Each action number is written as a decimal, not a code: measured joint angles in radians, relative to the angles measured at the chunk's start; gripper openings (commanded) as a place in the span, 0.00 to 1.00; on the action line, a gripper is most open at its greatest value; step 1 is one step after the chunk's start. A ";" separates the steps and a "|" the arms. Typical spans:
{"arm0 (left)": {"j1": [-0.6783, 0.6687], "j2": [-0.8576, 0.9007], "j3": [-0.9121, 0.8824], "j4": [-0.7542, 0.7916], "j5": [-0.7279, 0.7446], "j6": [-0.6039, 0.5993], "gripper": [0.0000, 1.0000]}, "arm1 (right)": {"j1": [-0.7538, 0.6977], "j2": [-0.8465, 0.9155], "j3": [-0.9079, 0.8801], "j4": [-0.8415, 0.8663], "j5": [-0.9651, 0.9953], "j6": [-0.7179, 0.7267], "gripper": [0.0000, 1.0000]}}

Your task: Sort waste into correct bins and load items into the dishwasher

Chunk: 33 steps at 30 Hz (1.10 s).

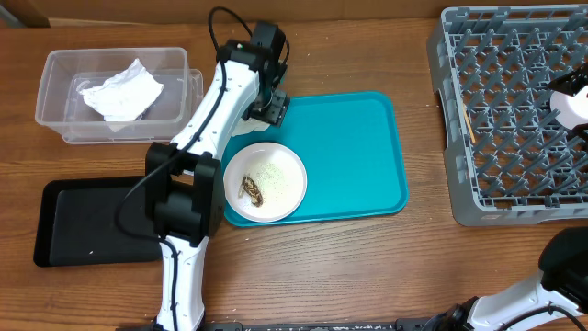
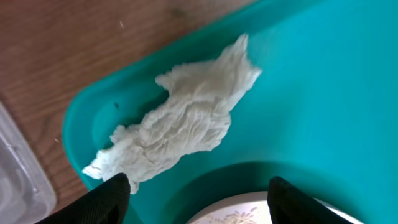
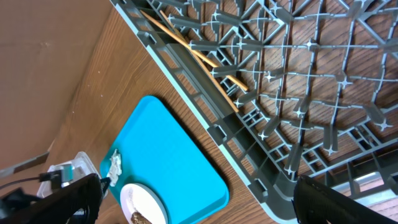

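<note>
A crumpled white napkin (image 2: 186, 115) lies in the teal tray's (image 2: 323, 93) corner. My left gripper (image 2: 199, 202) is open and empty just above it, one finger next to the napkin's end; in the overhead view the gripper (image 1: 271, 106) hides that napkin. A second napkin (image 1: 119, 92) lies in the clear tub (image 1: 55, 74). A white plate (image 1: 280, 170) on the tray holds a brown scrap (image 1: 251, 190) and rice. The grey rack (image 1: 514, 193) holds chopsticks (image 3: 193, 53). My right gripper (image 3: 205, 205) is open and empty above the rack's edge (image 3: 249, 149).
The black tray (image 1: 92, 221) lies at the front left beside the left arm. The teal tray (image 1: 349, 147) sits between the tub and the rack. A cardboard wall runs along the back. The right arm's base (image 1: 560, 267) is at the front right.
</note>
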<state>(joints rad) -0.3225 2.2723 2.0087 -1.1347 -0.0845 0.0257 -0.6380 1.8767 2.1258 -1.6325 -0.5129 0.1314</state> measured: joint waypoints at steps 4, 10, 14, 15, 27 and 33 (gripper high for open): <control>0.002 0.001 -0.088 0.090 -0.007 0.016 0.72 | 0.000 0.000 0.000 0.000 0.000 0.000 1.00; 0.002 0.003 -0.163 0.183 -0.010 0.030 0.70 | 0.000 0.000 0.000 0.000 0.000 0.000 1.00; 0.002 0.004 -0.170 0.237 -0.010 0.030 0.70 | 0.000 0.000 0.000 0.000 0.000 0.000 1.00; 0.003 0.004 -0.171 0.245 -0.010 0.030 0.70 | 0.000 0.000 0.000 0.000 0.000 0.000 1.00; 0.003 0.039 -0.173 0.252 -0.013 0.031 0.43 | 0.000 0.000 0.000 -0.001 0.000 0.000 1.00; 0.003 0.056 -0.133 0.190 -0.033 -0.012 0.04 | 0.000 0.000 0.000 -0.001 0.000 0.000 1.00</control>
<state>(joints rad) -0.3191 2.3280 1.8755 -0.9451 -0.1177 0.0139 -0.6380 1.8767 2.1258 -1.6333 -0.5129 0.1310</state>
